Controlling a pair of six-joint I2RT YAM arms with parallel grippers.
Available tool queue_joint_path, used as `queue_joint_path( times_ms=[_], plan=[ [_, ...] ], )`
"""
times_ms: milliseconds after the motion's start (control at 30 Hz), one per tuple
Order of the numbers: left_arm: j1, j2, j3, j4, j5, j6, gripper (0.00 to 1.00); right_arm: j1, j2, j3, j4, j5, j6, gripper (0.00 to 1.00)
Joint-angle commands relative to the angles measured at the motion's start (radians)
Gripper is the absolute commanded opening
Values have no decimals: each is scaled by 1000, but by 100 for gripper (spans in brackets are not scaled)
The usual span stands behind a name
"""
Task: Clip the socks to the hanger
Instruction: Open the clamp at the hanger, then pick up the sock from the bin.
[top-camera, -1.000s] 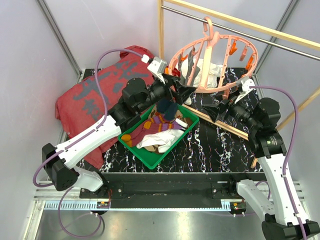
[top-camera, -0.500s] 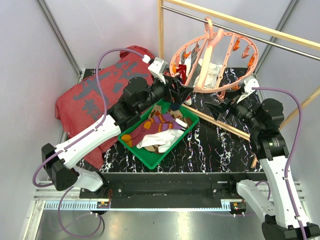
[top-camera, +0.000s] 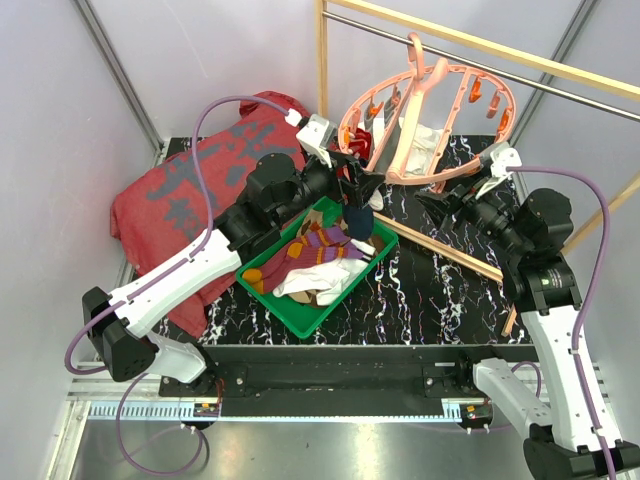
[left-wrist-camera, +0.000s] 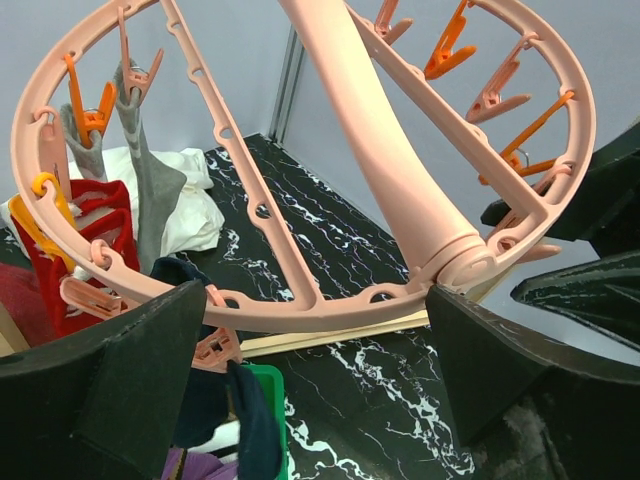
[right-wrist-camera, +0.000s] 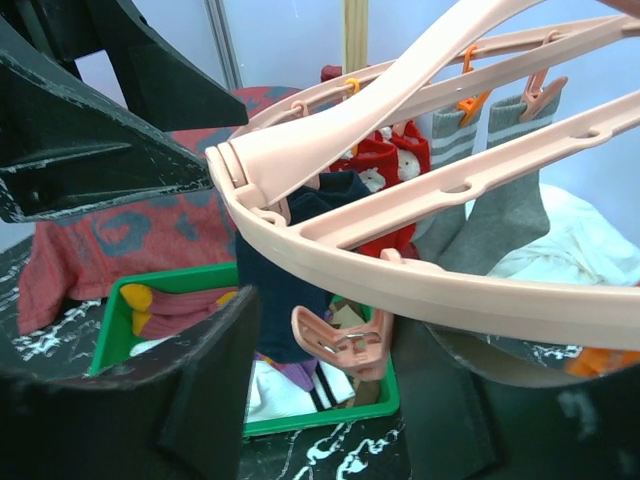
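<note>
Still heaped in the green tray (top-camera: 275, 303) mid-table: spare socks (top-camera: 320, 245). Beside the wide-spread left gripper (top-camera: 352, 180), now dangling clipped – navy sock (top-camera: 358, 222). Closing round the newly tilted hanger (top-camera: 408, 135) above the far edge – right gripper (top-camera: 437, 197), hold uncertain.

The left wrist view's top edge cuts off the hanger (left-wrist-camera: 330, 310), its bottom edge the navy sock (left-wrist-camera: 258, 430).

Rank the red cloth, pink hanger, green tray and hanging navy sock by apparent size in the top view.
1. Red cloth, largest.
2. Pink hanger and green tray: about alike; the hanger hangs nearer the camera, so no ranking.
3. Navy sock, smallest.
</note>
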Motion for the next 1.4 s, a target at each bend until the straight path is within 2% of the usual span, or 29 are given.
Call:
queue_joint_path(
  times_ms=[0, 67, 133, 367, 700, 933, 1100, 1300, 1367],
  plan=[
    [0, -1, 50, 4, -17, 32, 98, 6, -15, 31, 21, 1, 0, 55],
    [0, -3, 49, 3, -39, 37, 98, 4, -18, 36, 12, -2, 34, 49],
    [0, -4, 44, 7, -41, 48, 98, 4, -17, 36, 6, -4, 51, 38],
    [0, -32, -11, 43, -34, 104, 98, 4, -8, 30, -9, -10, 173, 21],
    [0, -201, -220, 83, -33, 166, 99, 4, 14, -5, -14, 13, 417, 12],
    [-32, -308, -378, -95, -90, 169, 99, 4, 21, -44, 15, 7, 500, 13],
    [-112, -277, -418, -200, -167, 154, 99, 4, 26, -45, 9, 7, 494, 13],
    [-188, -126, -375, -272, -266, 192, 94, 4, 21, -51, 2, 10, 479, 13],
    [-204, -55, -350, -270, -331, 201, 89, 4, 18, -55, 0, 16, 474, 13]
  ],
)
